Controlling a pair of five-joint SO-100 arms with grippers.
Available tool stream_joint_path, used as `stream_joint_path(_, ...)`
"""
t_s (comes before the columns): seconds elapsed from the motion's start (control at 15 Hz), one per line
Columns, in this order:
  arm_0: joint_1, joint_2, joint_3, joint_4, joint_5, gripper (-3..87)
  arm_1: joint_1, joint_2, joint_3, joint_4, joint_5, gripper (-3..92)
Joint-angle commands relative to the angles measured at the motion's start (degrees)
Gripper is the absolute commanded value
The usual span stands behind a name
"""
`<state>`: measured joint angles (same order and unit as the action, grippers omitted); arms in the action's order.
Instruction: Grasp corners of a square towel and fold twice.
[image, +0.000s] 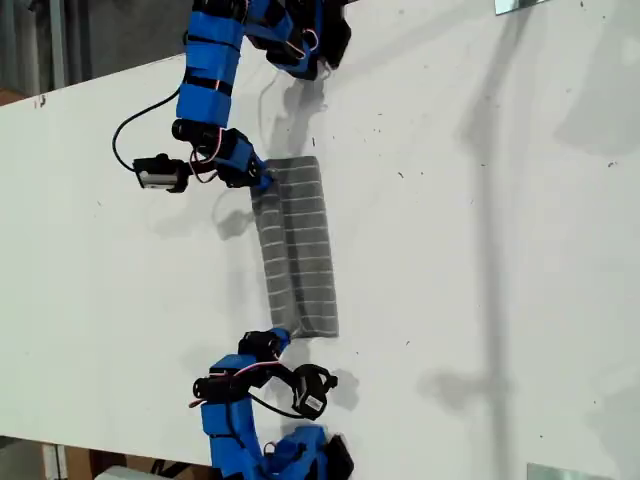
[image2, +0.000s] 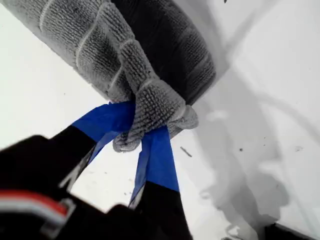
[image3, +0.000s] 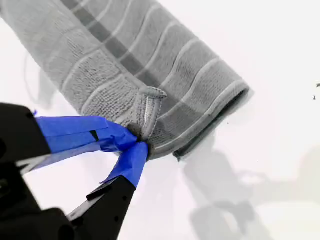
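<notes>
The grey striped towel (image: 300, 250) lies folded into a long strip on the white table (image: 500, 250). One blue arm's gripper (image: 262, 182) holds its far corner at the strip's left edge in the exterior view. The other arm's gripper (image: 280, 338) holds the near corner on the same side. Which of the two arms is first I cannot tell. My first gripper (image2: 137, 135) is shut on a bunched corner (image2: 155, 107) of the towel (image2: 100, 45), lifting a rolled fold. My second gripper (image3: 140, 145) is shut on a corner (image3: 150, 100) of the towel (image3: 150, 65).
Both arm bases stand along the exterior view's left half, one at the top (image: 290, 30) and one at the bottom (image: 290, 455). A black cable (image: 125, 135) loops beside the top arm. Metal brackets (image: 520, 5) (image: 560, 472) sit at the right-hand table edges.
</notes>
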<state>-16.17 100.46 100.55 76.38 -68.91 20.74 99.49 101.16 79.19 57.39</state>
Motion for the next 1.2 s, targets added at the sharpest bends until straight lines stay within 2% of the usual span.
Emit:
stream_joint_path(0.0,-0.8,3.7,2.5,-1.6,-0.1,-0.1,0.6,-1.8,0.0,-1.3,-1.1,-0.1)
stream_joint_path(0.27,3.6,4.9,3.5,-1.3,-1.3,-0.1,-4.3,-2.5,1.6,2.3,1.1,-0.1)
stream_joint_path(0.53,8.0,4.7,6.2,-3.6,-3.9,-0.1,-11.9,-2.9,6.2,1.7,6.1,-0.1)
stream_joint_path(1.07,9.8,3.6,12.5,-9.3,-5.4,-0.1,-14.0,-5.9,11.4,-3.0,8.5,-0.1)
stream_joint_path(1.13,9.8,3.7,12.1,-9.3,-5.0,-0.1,-14.4,-5.4,11.4,-3.0,9.0,3.7)
